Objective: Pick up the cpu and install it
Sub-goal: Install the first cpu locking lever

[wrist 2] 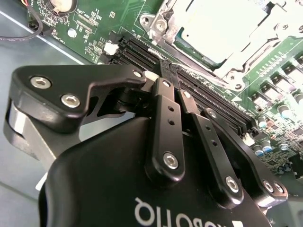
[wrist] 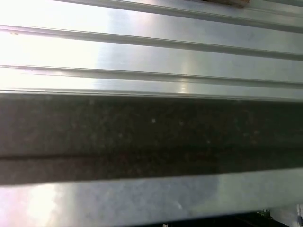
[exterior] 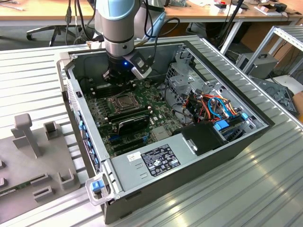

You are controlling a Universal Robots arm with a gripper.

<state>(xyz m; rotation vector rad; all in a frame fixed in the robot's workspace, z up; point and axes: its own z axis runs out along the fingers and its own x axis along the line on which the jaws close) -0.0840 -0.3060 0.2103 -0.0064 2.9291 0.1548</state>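
Note:
The cpu (wrist 2: 221,24) is a pale grey-tan square lying flat inside the silver metal-framed socket (wrist 2: 165,21) on the green motherboard (wrist 2: 94,33). In the exterior view the socket (exterior: 124,100) sits near the middle of the board inside the open computer case (exterior: 227,142). My gripper (wrist 2: 169,71) hangs beside the socket, over the black memory slots (wrist 2: 208,92). Its two black fingers (wrist 2: 163,101) are pressed together with nothing seen between them, their tips at the slots. From the exterior view my gripper (exterior: 118,79) is low in the case's far corner on the exterior view's left.
A black card (exterior: 133,124) stands on the board nearer the camera than the socket. Coloured cables (exterior: 213,106) and a metal drive cage (exterior: 184,75) fill the exterior view's right. The case rests on a ribbed aluminium table (wrist: 151,52). Grey fixtures (exterior: 33,137) stand at the left.

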